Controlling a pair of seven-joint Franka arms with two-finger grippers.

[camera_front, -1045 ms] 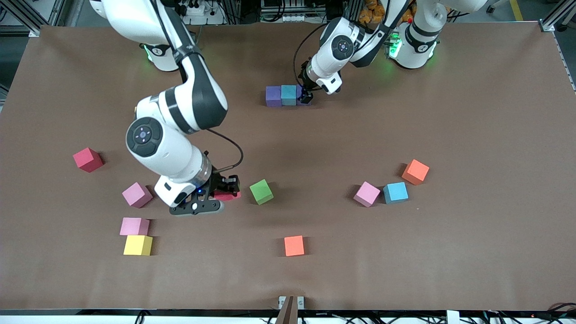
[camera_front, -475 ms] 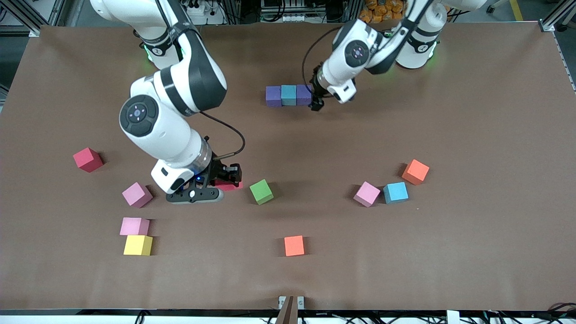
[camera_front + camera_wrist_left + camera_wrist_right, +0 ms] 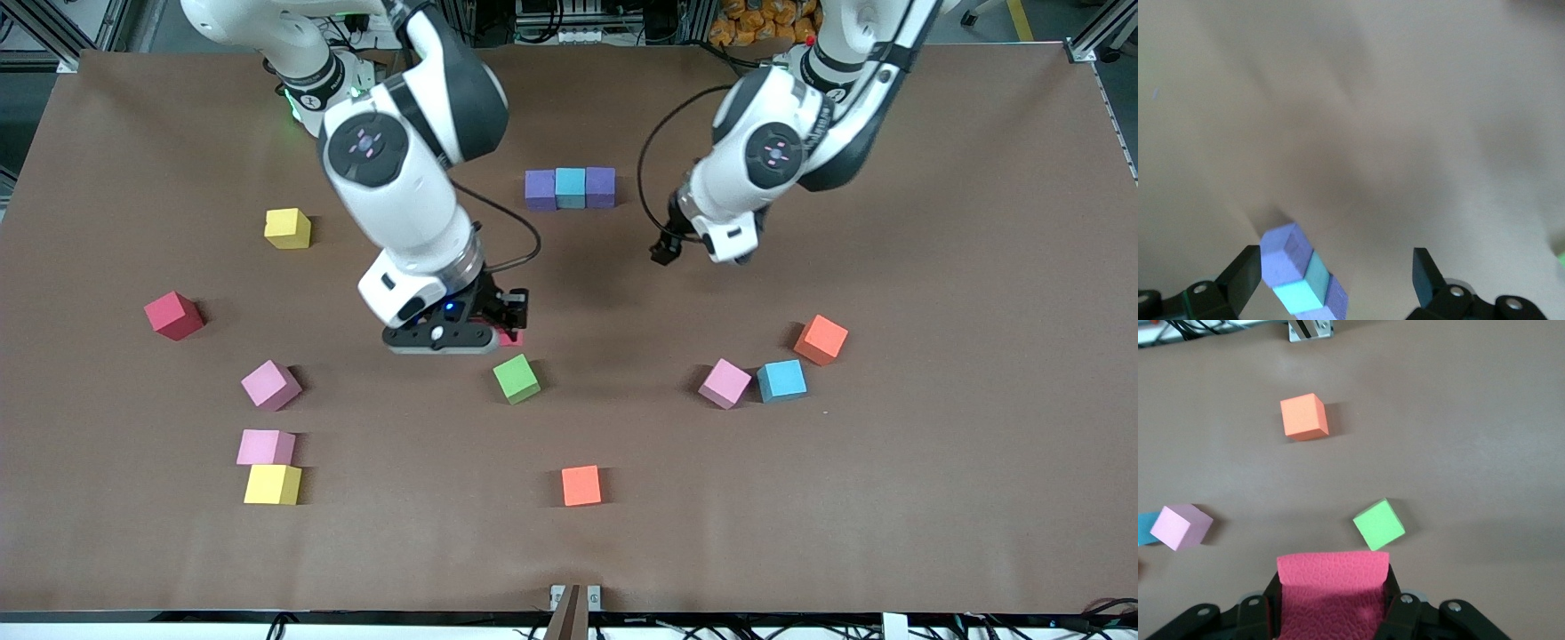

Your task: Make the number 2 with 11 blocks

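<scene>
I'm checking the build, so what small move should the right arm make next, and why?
Probably carry the red block, which the right gripper is shut on, toward the purple-blue-purple row and set it touching the row's end nearest the left arm. The left gripper is open, clear of it.

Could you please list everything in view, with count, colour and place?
Row of blocks: three touching, purple, light blue, purple, near the robots' bases.
Yellow cubes: two, one toward the right arm's end, one touching a pink cube.
Pink cubes: three.
Red cube: one, at the right arm's end.
Green cube: one, mid-table.
Orange cubes: two.
Light blue cube: one, beside a pink cube.
Held red block: one.
Right gripper: shut on the held red block, above the table.
Left gripper: open, empty, above the table.
</scene>
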